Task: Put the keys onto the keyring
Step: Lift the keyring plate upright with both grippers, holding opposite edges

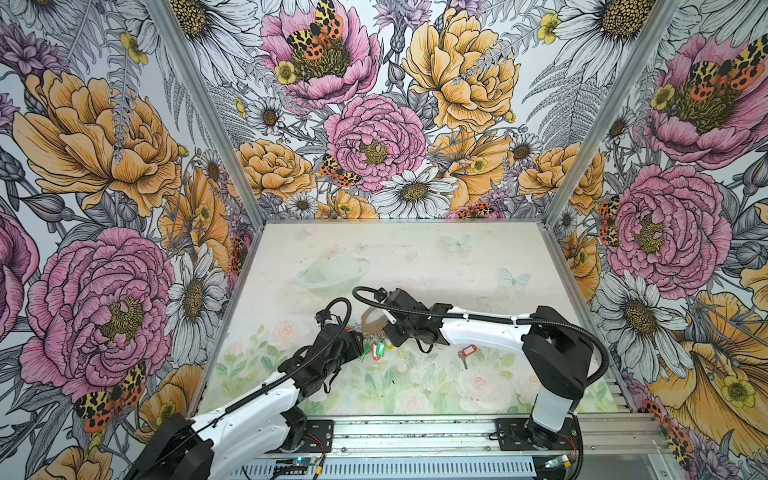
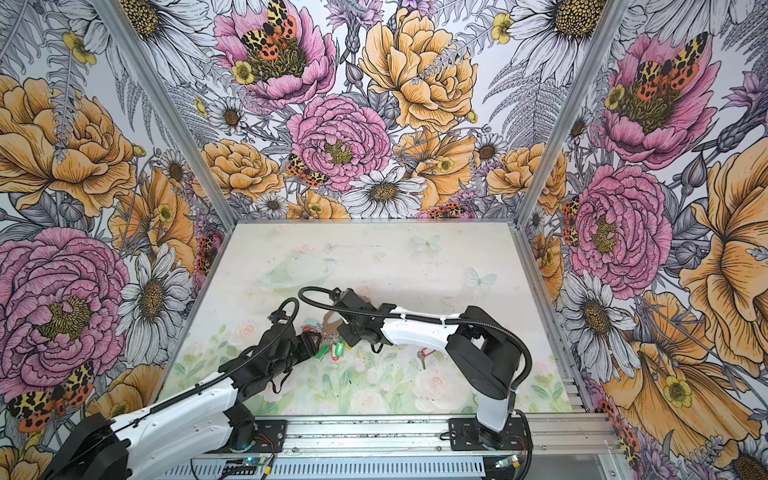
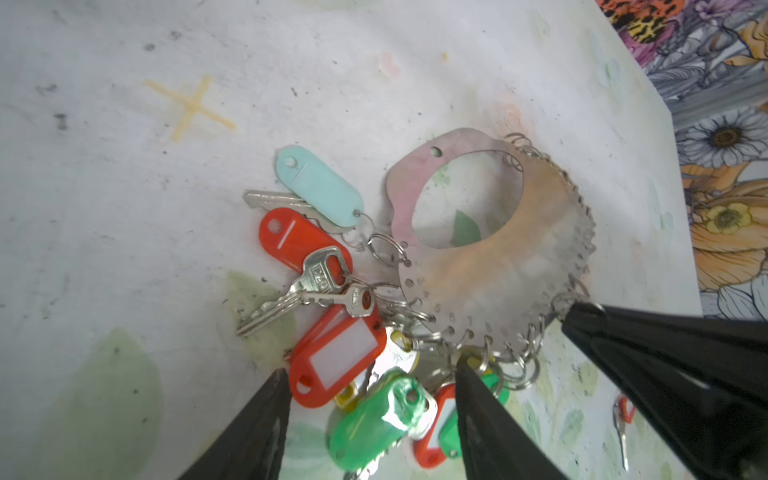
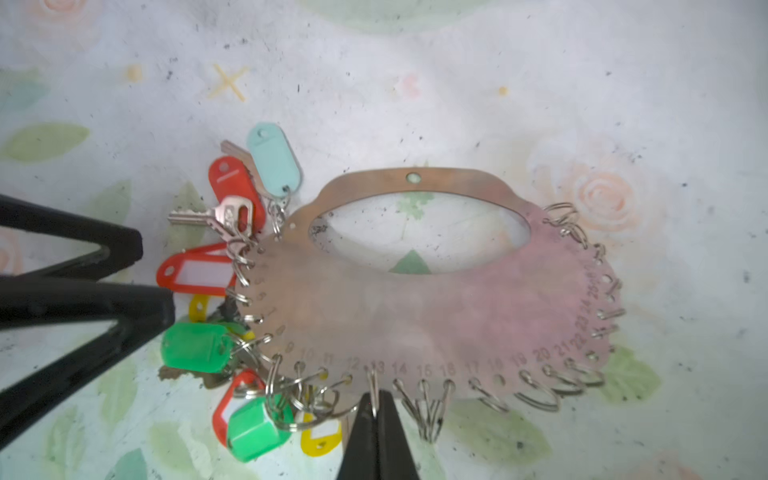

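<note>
The right end effector (image 4: 375, 398) is pinched fully shut on one ring (image 4: 374, 380) of the keyring's (image 4: 415, 311) fringe. The keyring sits between the two arms on the bench (image 4: 415, 83). The left end effector (image 3: 374, 365) stands about half open over the hung keys (image 3: 332, 291), clamping nothing. One loose key (image 1: 468, 350) lies well apart, under the right arm. As I judge it, the pinch should hold that ring firm and clear of its neighbours. The left should take the loose key by its head, leaving its hole free.
</note>
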### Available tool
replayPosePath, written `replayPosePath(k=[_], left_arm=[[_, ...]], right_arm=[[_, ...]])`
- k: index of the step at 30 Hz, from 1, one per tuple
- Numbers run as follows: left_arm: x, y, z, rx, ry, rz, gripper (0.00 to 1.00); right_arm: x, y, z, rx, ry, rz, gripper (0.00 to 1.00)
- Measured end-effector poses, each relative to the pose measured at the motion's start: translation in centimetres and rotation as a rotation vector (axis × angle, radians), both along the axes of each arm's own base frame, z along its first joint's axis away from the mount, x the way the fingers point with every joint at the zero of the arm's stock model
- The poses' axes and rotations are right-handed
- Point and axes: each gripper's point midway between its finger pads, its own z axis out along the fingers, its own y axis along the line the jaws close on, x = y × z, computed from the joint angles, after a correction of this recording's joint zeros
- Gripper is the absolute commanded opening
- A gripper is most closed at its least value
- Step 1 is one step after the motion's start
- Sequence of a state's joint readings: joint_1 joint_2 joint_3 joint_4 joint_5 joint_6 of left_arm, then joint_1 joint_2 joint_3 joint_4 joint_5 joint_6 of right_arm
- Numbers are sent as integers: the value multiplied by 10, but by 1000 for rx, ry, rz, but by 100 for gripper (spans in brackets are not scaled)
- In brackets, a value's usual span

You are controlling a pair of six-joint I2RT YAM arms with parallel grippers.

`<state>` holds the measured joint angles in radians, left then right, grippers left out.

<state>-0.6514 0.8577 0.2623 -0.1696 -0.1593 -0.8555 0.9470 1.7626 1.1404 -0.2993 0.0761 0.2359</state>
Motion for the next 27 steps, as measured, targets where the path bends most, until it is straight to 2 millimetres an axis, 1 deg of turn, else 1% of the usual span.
replayPosePath(k=[3, 5, 8, 12, 14, 16, 20, 22, 25, 27], left_arm=[[-2, -7, 27, -24, -70, -43, 67], [-1, -10, 49, -45, -130, -65, 68], [-1, -7, 81, -47, -210, -81, 68], [1, -3, 113, -17, -295, -96, 68], [2, -3, 121, 8, -322, -110, 68], [3, -3, 125, 39, -343, -130, 69], [5, -4, 129, 97, -387, -169, 69], [8, -5, 135, 119, -431, -180, 69], [15, -8, 142, 154, -514, -201, 72], [19, -11, 141, 179, -560, -219, 73]], right_arm=[[4, -6, 23, 51, -53, 24, 0], [5, -13, 38, 77, -93, 36, 0], [7, -25, 55, 100, -137, 48, 0], [7, -38, 68, 122, -174, 64, 0], [7, -42, 74, 136, -192, 76, 0], [6, -45, 79, 149, -210, 84, 0], [-1, -55, 83, 181, -247, 98, 0], [-5, -59, 87, 203, -267, 106, 0], [-10, -63, 98, 240, -302, 126, 0], [-12, -64, 108, 269, -327, 143, 0]])
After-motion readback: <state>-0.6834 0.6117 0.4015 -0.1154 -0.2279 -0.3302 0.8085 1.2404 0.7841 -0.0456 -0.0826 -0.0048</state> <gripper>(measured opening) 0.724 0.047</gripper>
